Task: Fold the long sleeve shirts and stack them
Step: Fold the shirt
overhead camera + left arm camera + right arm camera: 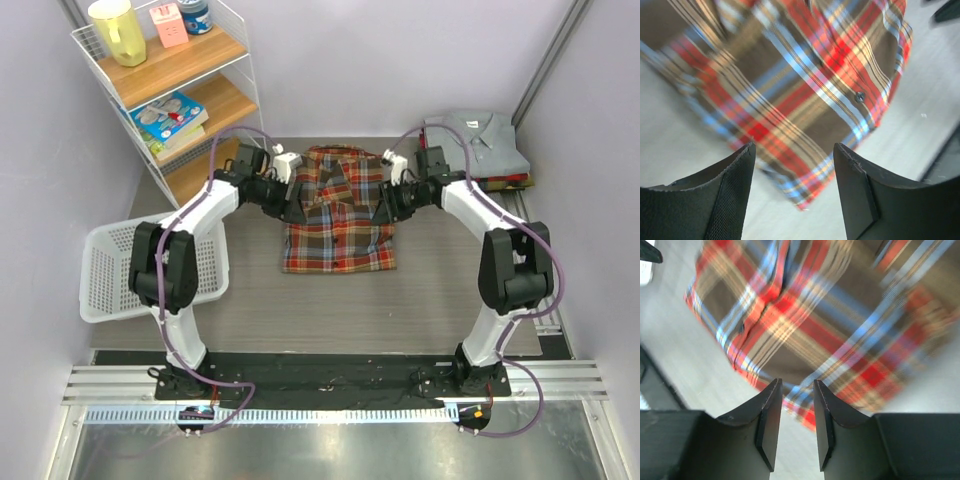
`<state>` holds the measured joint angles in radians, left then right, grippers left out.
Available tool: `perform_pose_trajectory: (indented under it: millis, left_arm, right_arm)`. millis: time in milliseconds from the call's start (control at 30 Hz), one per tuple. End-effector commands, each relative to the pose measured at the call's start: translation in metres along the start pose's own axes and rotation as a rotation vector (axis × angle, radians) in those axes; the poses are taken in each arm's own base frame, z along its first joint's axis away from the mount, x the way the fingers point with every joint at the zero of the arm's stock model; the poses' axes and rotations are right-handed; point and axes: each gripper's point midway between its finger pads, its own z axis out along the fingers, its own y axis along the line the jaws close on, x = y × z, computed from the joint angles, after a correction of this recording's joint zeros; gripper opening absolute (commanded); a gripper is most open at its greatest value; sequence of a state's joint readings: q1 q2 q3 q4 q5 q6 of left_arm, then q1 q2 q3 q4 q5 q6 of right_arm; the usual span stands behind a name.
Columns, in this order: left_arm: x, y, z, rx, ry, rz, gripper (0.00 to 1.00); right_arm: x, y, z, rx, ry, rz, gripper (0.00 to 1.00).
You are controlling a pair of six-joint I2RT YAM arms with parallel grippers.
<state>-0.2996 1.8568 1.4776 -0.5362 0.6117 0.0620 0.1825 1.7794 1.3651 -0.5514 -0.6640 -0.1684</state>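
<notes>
**Operator:** Plaid flannel shirt (338,215): location?
**Arm:** Flat on the table (330,300), mid-field, between my two claws. Grey folded shirt (478,145) lies well apart, far right corner.
**Operator:** Claw status?
**Arm:** Left claw (794,146): spread, empty. Right claw (796,382): narrowly parted, pinching nothing.

left arm (195,220): stretched forward, angled inward
left end effector (792,150): black jaws wide apart
right arm (485,215): mirrored pose
right end effector (797,385): black jaws narrowly parted
</notes>
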Motion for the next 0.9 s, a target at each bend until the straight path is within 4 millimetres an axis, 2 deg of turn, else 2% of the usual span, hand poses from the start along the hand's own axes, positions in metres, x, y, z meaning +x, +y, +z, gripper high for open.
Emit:
perform_pose_trajectory:
  millis: [0, 33, 100, 233, 300, 367, 400, 433, 500, 533, 600, 633, 733, 767, 833, 867]
  left_arm:
    - [0.034, 0.003, 0.025, 0.033, 0.08, -0.234, 0.64]
    - [0.04, 0.009, 0.03, 0.016, 0.097, -0.251, 0.63]
    - [0.058, 0.028, 0.043, -0.043, 0.145, -0.291, 0.62]
    - [0.086, 0.04, 0.053, -0.077, 0.215, -0.337, 0.56]
    - [0.104, 0.029, 0.053, -0.052, 0.253, -0.361, 0.53]
    - [0.11, 0.013, 0.047, -0.026, 0.259, -0.353, 0.51]
    - [0.115, 0.004, 0.046, -0.014, 0.268, -0.342, 0.5]
    - [0.134, -0.005, 0.043, -0.001, 0.302, -0.356, 0.47]
    - [0.137, -0.024, 0.032, 0.047, 0.292, -0.361, 0.46]
    - [0.151, -0.031, 0.027, 0.063, 0.31, -0.381, 0.46]
    - [0.141, -0.043, 0.013, 0.09, 0.253, -0.334, 0.49]
    - [0.139, -0.044, 0.007, 0.086, 0.236, -0.311, 0.53]
    - [0.113, -0.048, -0.012, 0.08, 0.148, -0.139, 0.59]
    - [0.096, -0.047, -0.016, 0.071, 0.112, -0.079, 0.61]
    - [0.084, -0.042, -0.019, 0.064, 0.11, 0.008, 0.64]
    - [0.066, -0.043, -0.021, 0.068, 0.088, 0.051, 0.64]
  right_arm:
    - [0.032, -0.005, 0.025, -0.031, 0.075, 0.141, 0.37]
    - [0.044, -0.014, 0.036, -0.023, 0.11, 0.166, 0.37]
    - [0.056, -0.028, 0.045, 0.012, 0.141, 0.178, 0.36]
    - [0.084, -0.04, 0.057, 0.039, 0.211, 0.225, 0.36]
    - [0.1, -0.037, 0.056, 0.04, 0.243, 0.244, 0.36]
    - [0.103, -0.029, 0.048, 0.029, 0.243, 0.24, 0.36]
    - [0.115, -0.023, 0.044, 0.024, 0.261, 0.253, 0.36]
    - [0.118, -0.016, 0.041, 0.014, 0.263, 0.25, 0.36]
    - [0.125, 0.008, 0.027, -0.025, 0.267, 0.239, 0.36]
    - [0.126, 0.015, 0.021, -0.042, 0.262, 0.228, 0.38]
    - [0.119, 0.041, 0.001, -0.098, 0.219, 0.209, 0.43]
    - [0.115, 0.046, -0.006, -0.103, 0.201, 0.197, 0.44]
    - [0.092, 0.052, -0.026, -0.076, 0.124, 0.125, 0.47]
    - [0.082, 0.048, -0.029, -0.058, 0.103, 0.083, 0.48]
    - [0.074, 0.03, -0.03, 0.024, 0.096, 0.044, 0.48]
    - [0.072, 0.023, -0.028, 0.045, 0.1, 0.036, 0.48]
